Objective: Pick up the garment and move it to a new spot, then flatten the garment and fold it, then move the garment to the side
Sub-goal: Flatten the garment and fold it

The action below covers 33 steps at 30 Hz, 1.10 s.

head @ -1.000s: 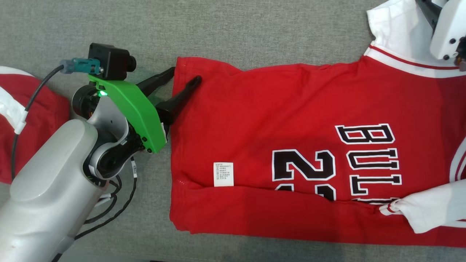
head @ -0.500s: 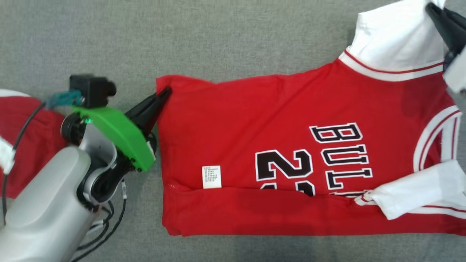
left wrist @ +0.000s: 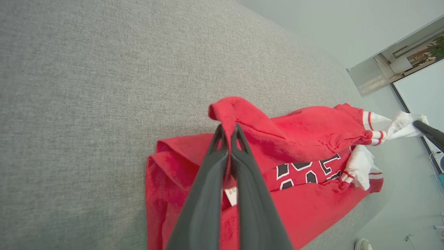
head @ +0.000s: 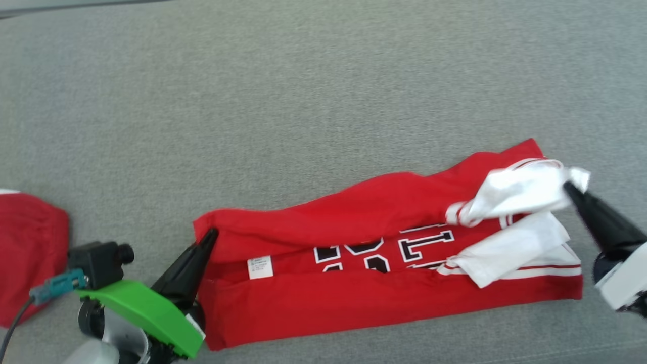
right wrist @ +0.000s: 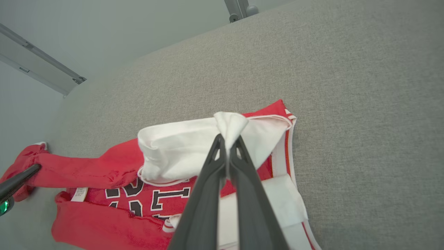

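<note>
The garment (head: 354,298) is a red jersey with white sleeves and black lettering, lying across the grey surface with its far long edge raised and drawn toward me. My left gripper (head: 211,233) is shut on the red hem corner, seen pinched between the fingers in the left wrist view (left wrist: 228,133). At the other end my right gripper (head: 568,186) is shut on the white sleeve corner, also pinched in the right wrist view (right wrist: 227,139). The garment (left wrist: 305,132) hangs stretched between the two grips. The near half rests flat, with a white label (head: 260,267) showing.
A second red cloth (head: 28,253) lies at the left edge, near my left arm. The grey fabric surface (head: 303,101) stretches wide beyond the garment. In the left wrist view the surface's edge (left wrist: 353,80) drops off to a floor.
Both grippers closed on the garment's far corners and lifted them, drawing the far edge over the near half. The head camera has also tilted, so the whole picture shifted.
</note>
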Available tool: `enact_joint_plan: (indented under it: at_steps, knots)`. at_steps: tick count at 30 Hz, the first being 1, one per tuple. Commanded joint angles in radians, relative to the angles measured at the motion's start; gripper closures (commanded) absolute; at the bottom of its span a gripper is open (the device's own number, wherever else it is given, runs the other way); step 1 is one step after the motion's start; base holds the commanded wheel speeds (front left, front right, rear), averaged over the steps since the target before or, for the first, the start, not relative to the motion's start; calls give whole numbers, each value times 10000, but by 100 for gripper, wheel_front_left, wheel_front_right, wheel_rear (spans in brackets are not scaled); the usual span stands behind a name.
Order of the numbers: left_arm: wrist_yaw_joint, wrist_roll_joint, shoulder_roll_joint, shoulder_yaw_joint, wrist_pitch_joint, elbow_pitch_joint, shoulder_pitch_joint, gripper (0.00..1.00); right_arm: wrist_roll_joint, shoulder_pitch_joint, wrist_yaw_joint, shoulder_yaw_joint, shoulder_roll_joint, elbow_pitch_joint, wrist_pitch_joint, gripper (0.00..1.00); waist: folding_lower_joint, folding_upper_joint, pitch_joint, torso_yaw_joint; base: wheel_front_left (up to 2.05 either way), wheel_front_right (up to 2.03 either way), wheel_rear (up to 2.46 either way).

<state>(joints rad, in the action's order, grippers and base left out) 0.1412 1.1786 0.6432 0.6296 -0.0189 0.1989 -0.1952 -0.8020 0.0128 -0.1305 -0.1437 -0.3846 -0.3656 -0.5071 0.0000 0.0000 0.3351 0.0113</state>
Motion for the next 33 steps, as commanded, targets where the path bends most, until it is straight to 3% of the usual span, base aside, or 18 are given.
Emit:
enact_joint_plan:
  at_steps: [1, 8, 9, 10, 11, 12, 16, 19, 24, 26, 33]
  knots:
    - [118, 50, 83, -75, -185, 4, 351, 100, 13, 125, -4, 248, 92, 176, 181, 100, 0, 0, -444, -623, 0, 0, 0]
    - [335, 289, -193, -108, -689, -27, 1180, 100, 613, -116, -4, 1670, -22, 1939, 1053, 100, 0, 0, -636, -819, 0, 0, 0]
    - [409, 299, -205, -113, -707, -47, 1232, 93, 684, -111, -4, 1786, -74, 2130, 1179, 61, 0, 0, -652, -787, 0, 0, 0]
    - [487, 283, -218, -136, -766, -80, 1285, 68, 709, -63, -4, 1868, -121, 2306, 1189, 0, 0, 0, -672, -752, 0, 0, 0]
    - [571, 210, -191, -147, -796, -123, 1319, 5, 718, -15, -4, 1915, -158, 2378, 1224, 0, 0, 0, -694, -722, 0, 0, 0]
    - [651, 171, -135, -114, -789, -162, 1402, 0, 726, 49, -4, 1914, -227, 2469, 1221, 0, 0, 0, -716, -689, 0, 0, 0]
    - [1066, -153, 252, -10, -902, -53, 1955, 0, 341, 305, -4, 1562, -516, 2155, 1056, 0, 0, 0, -868, -603, 0, 0, 0]
    - [2000, -974, 583, -257, -1697, -161, 2418, 0, 198, 164, -4, 832, -593, 1987, 810, 0, 0, 0, -970, -556, 0, 0, 0]
    - [3017, -2386, 121, -547, -2386, -482, 2647, 0, 745, -530, -4, 271, -465, 2545, -257, 0, 0, 0, -982, -281, 0, 0, 0]
    - [3073, -2791, -612, -722, -2457, -610, 2658, 0, 1048, -830, -4, 408, -276, 3051, -700, 0, 0, 0, -984, -97, 0, 0, 0]
    - [1865, -5065, -2480, -1838, -2463, -1123, 2907, 0, 2350, -1787, -4, 1293, 217, 5268, -1570, 0, 0, 0, -936, 448, 0, 0, 0]
